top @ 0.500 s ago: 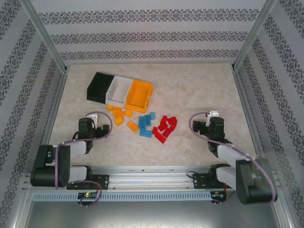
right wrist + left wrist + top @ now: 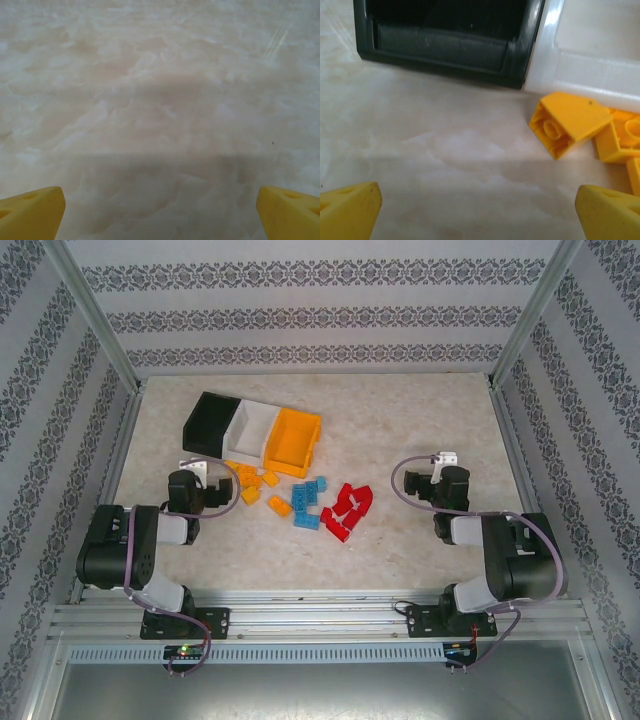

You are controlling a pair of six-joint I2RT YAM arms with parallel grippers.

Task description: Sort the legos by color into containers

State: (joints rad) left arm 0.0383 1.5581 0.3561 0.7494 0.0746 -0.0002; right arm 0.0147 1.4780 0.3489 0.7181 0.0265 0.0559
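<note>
Marbled table (image 2: 420, 430), seen from above: bins (image 2: 250, 430) in black, white and orange stand joined at upper left. Yellow legos (image 2: 250, 483) lie just below them, blue legos (image 2: 308, 502) and red legos (image 2: 345, 510) near centre. Left gripper (image 2: 480, 207), fingers wide and empty, faces the black bin (image 2: 445, 45). Right gripper (image 2: 160, 207), equally wide, is over bare table at right.

Legos (image 2: 305, 520), seemingly color-grouped, lie just beside the joined containers (image 2: 288, 458).

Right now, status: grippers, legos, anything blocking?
Left gripper open, empty, near yellow legos. Right gripper open over table. Legos unsorted beside containers. Nothing blocking.
</note>
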